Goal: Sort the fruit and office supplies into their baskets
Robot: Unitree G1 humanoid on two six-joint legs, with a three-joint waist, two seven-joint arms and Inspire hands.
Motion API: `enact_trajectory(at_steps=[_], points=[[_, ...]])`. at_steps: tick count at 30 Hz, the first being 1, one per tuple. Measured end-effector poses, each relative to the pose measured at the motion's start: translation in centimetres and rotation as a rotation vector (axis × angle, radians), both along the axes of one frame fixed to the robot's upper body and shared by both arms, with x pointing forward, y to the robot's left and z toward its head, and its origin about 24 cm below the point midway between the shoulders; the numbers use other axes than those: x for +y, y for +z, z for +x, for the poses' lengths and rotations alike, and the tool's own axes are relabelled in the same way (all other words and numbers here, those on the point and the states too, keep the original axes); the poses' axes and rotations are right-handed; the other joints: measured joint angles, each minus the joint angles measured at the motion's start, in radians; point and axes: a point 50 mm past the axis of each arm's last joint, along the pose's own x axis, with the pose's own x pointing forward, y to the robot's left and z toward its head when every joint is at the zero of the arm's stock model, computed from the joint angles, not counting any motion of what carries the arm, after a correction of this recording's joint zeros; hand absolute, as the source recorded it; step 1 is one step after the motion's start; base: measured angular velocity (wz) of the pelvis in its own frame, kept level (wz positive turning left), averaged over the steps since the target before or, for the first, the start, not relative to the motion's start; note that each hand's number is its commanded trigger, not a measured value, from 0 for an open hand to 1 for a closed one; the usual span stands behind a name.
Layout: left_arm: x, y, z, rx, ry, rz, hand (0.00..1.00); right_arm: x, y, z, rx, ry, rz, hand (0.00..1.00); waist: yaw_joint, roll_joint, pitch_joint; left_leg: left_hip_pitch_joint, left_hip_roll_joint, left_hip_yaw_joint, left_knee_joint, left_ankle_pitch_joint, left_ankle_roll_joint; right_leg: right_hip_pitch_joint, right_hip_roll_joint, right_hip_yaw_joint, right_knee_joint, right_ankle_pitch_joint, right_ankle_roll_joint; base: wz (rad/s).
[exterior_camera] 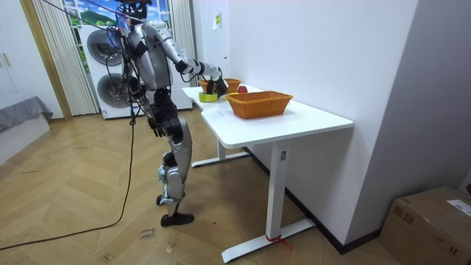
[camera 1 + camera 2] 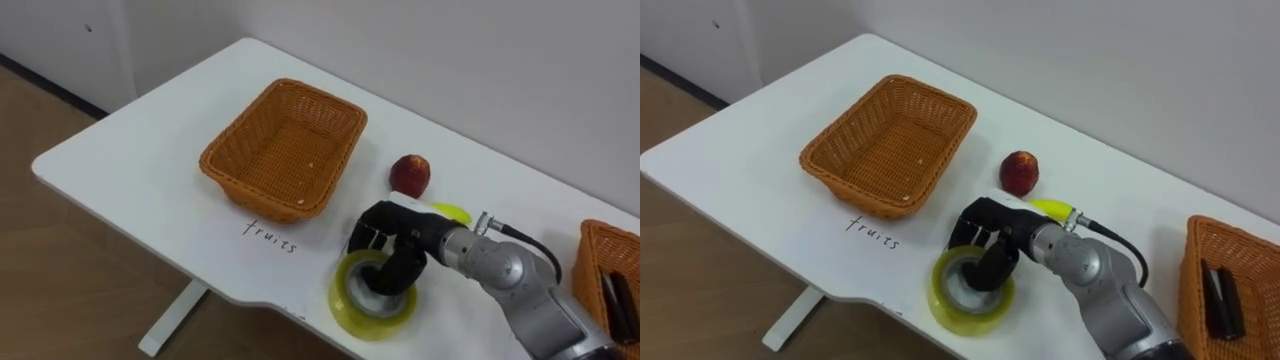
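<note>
The robot stands upright against the front edge of the white table [image 2: 130, 160]. Its left hand [image 1: 157, 126] hangs low by its hip, and that hand is open. Closest on the tabletop, right at the front edge where the edge curves inward, lies a yellow tape roll [image 2: 372, 295], flat on its side. The right hand [image 2: 390, 240] is on it, reaching in from the robot's right. The fingers are curled down over the roll's far rim, and the thumb dips into the hole in the middle, so the roll's wall is pinched between them. The roll rests on the table. Just to the left of the roll, a handwritten label [image 2: 270, 235] is inked on the tabletop. Behind the hand a yellow-green thing [image 2: 452, 212] peeks out past the wrist, mostly hidden, so I cannot say what it is. A little farther back sits a red fruit [image 2: 409, 175], apart from the hand. Left of the fruit and behind the label stands the wicker fruit basket [image 2: 285, 150], with nothing in it. Off at the robot's right side is a second wicker basket [image 2: 1240, 232] holding a dark oblong object [image 2: 1220, 298].
</note>
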Motion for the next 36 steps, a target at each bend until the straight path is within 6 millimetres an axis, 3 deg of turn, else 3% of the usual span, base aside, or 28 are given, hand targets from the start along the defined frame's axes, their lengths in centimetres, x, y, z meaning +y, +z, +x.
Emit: enact_trajectory(at_steps=[29,36], points=[[0.0,-0.1,-0.3,-0.005,0.010,0.003,0.00,-0.1,0.2,-0.2,-0.021,0.006,-0.009,1.00,-0.013,0.009,0.0051,0.006,-0.001,-0.003,-0.008,0.001,0.000,0.005,-0.001,-0.002,0.000,0.000,0.000,0.00],[0.1,0.0,-0.3,-0.012,0.031,0.003,0.00,-1.6,0.1,-0.2,-0.015,-0.058,-0.001,1.00,-0.029,0.012,0.0065,-0.009,-0.003,-0.005,0.007,-0.001,0.002,-0.005,-0.002,0.000,0.000,0.000,0.000,0.00]])
